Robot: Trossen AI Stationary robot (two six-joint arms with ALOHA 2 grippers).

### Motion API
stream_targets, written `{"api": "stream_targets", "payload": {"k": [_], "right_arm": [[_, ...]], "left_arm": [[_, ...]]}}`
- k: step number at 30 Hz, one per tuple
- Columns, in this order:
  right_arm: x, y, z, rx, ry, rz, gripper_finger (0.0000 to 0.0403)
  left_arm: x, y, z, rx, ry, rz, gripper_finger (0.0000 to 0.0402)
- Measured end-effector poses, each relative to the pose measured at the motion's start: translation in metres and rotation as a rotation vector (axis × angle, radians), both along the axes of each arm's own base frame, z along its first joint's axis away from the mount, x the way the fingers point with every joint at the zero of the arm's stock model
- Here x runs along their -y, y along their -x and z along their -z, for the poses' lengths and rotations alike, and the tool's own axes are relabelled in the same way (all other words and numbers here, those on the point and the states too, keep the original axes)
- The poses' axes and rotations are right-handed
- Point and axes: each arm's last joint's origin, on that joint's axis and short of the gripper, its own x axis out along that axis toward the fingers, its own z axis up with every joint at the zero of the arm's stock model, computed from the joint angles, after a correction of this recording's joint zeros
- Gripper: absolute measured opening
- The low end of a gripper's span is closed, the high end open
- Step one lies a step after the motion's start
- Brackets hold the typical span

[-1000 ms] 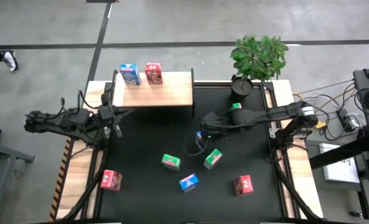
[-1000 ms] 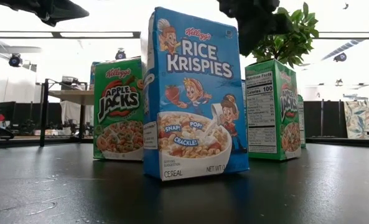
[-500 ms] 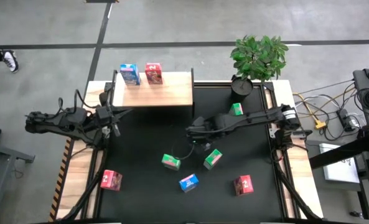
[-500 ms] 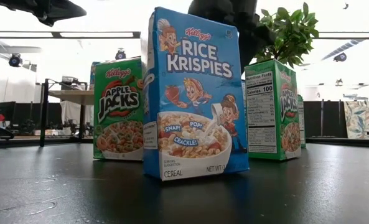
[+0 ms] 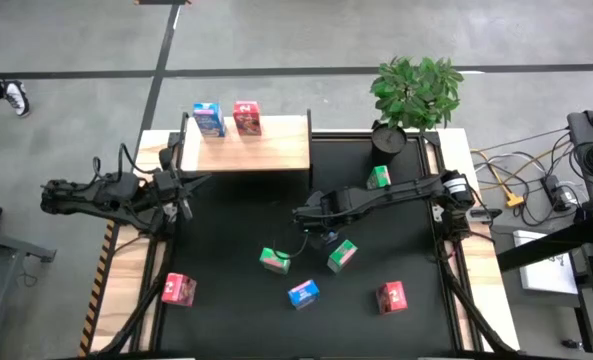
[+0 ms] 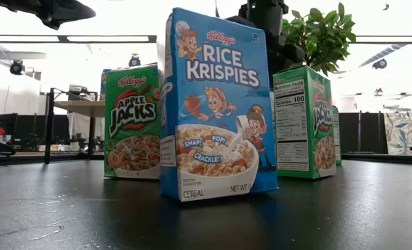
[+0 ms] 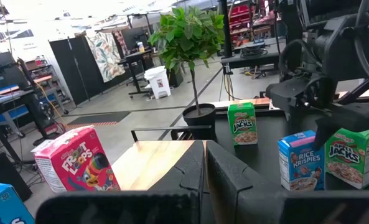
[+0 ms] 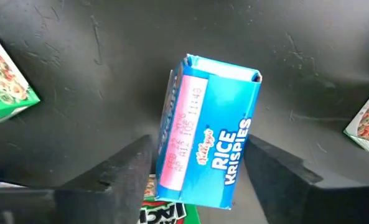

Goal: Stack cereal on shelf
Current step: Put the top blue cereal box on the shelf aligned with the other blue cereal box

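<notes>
The right end effector [image 5: 306, 213] hangs over the middle of the tabletop [image 5: 226, 235] with its fingers spread to either side of an upright blue box [image 8: 212, 140]. Whether they touch the cardboard I cannot tell, and the box stands on the mat, not lifted. Its front reads "Kellogg's Rice Krispies"; the digits on its pink top flap are partly readable. The left end effector [image 5: 183, 188] waits by the near left corner of the shelf [image 5: 276, 150], fingers pressed together on nothing.

The job looks barely begun. Two boxes stand on the shelf: a blue shelf box [image 5: 208, 119] and a red shelf box [image 5: 247, 117], the latter marked "Froot Loops" in the left wrist view. Seven are left on the tabletop: the one under the right arm, a front blue box [image 5: 304, 293], three green ones [image 5: 274, 260] [image 5: 342, 254] [image 5: 379, 177] and two red ones [image 5: 179, 289] [image 5: 391, 296].

In the low view the front blue box reads "Rice Krispies", "Snap! Crackle! Pop!" and "Cereal"; the green ones read "Apple Jacks", and one side panel shows "Nutrition Facts" and "Calories 100"
</notes>
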Motion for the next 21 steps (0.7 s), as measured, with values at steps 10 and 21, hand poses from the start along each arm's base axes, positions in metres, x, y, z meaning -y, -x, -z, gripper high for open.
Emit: {"api": "stream_targets", "payload": {"k": [10,21], "right_arm": [[0.000,0.000,0.000,0.008,-0.001,0.000,0.0150],[0.006,0.007,-0.039,0.119,0.005,-0.037,0.0136]], "left_arm": [[0.000,0.000,0.000,0.000,0.000,0.000,0.0000],[0.000,0.000,0.000,0.003,0.004,0.001,0.0000]]}}
